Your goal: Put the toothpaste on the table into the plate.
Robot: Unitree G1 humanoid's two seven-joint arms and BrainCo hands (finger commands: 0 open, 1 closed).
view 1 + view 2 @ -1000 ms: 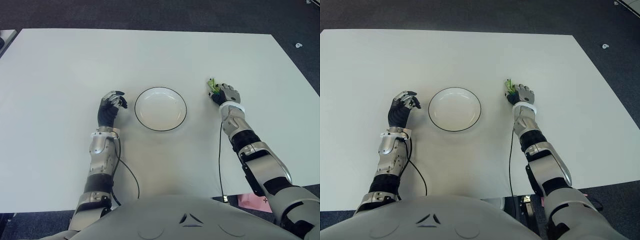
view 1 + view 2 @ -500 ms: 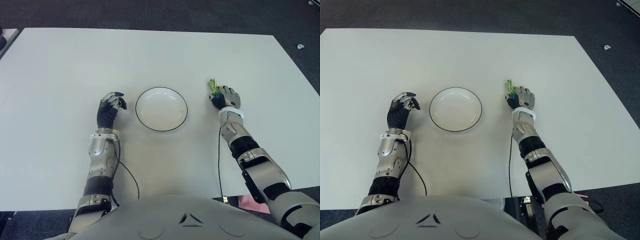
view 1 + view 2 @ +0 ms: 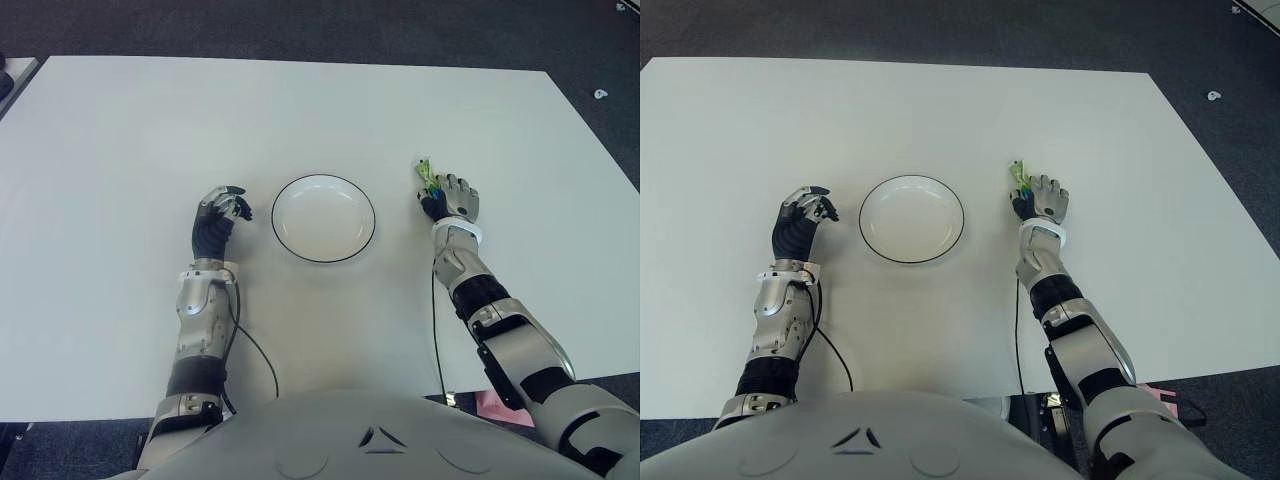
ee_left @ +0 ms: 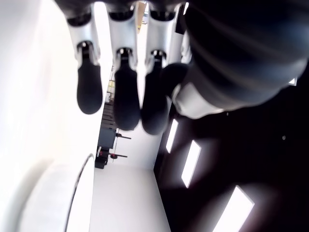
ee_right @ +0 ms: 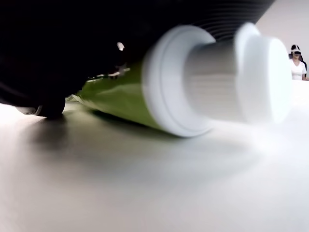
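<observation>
Fingers of the right hand (image 3: 452, 197) lie open over the green toothpaste (image 3: 427, 174) — the tube lies low on the table (image 3: 120, 150), right of the plate (image 3: 323, 218). Left hand (image 3: 217, 218) shows left of the plate — fingers loosely curled, holding nothing.

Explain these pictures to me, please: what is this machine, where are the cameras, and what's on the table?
It is a humanoid robot with two arms ending in fingered hands. The two wide pictures come from cameras in its head, looking down at a white table. The two close-ups come from cameras on its wrists. In the middle sits a white plate, with nothing in it. The right hand lies over a green toothpaste tube to the right of the plate; its wrist view shows the tube with its white cap low on the table, the hand over it. The left hand shows left of the plate, fingers curled, holding nothing.
</observation>
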